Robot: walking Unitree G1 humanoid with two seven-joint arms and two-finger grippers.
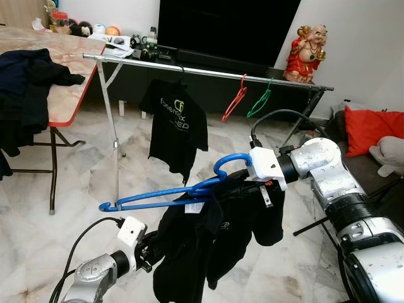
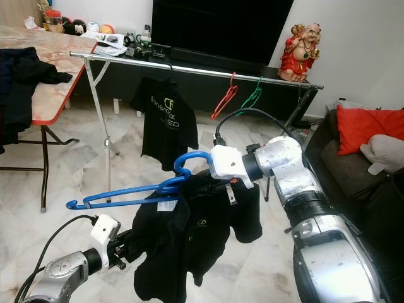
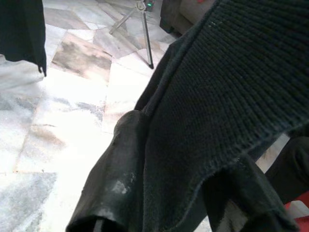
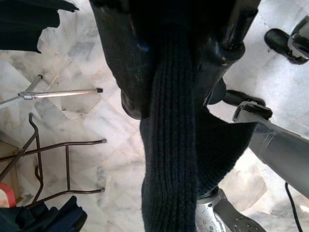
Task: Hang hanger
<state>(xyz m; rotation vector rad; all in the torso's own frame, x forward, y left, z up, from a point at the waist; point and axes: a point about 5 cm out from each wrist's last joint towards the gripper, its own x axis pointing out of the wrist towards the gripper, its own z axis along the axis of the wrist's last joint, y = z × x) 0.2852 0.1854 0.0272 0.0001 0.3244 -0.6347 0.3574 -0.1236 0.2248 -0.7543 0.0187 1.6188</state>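
A blue hanger [image 1: 165, 197] with a black shirt [image 1: 208, 233] draped over it hangs in the air before me, its hook [image 1: 222, 165] pointing up. My right gripper [image 4: 176, 87] is shut at the hanger's neck, with the shirt's ribbed collar [image 4: 169, 159] pinched between its fingers [image 4: 130, 82]. Lower down, my left gripper [image 1: 150, 251] is shut on the shirt's hanging cloth, and one of its fingers [image 3: 116, 183] shows under the fabric. The silver clothes rail [image 1: 208, 72] stands beyond. On it hang another black printed shirt [image 1: 173, 123], a red hanger [image 1: 235, 101] and a green hanger [image 1: 259, 101].
A red-edged table [image 1: 63, 95] with dark clothes [image 1: 22, 95] stands at the left. A dark TV [image 1: 221, 28] and a red figurine [image 1: 306, 53] are behind the rail. A sofa with a red cushion [image 1: 369, 129] sits at the right. The rack's legs [image 1: 112, 136] stand on marble floor.
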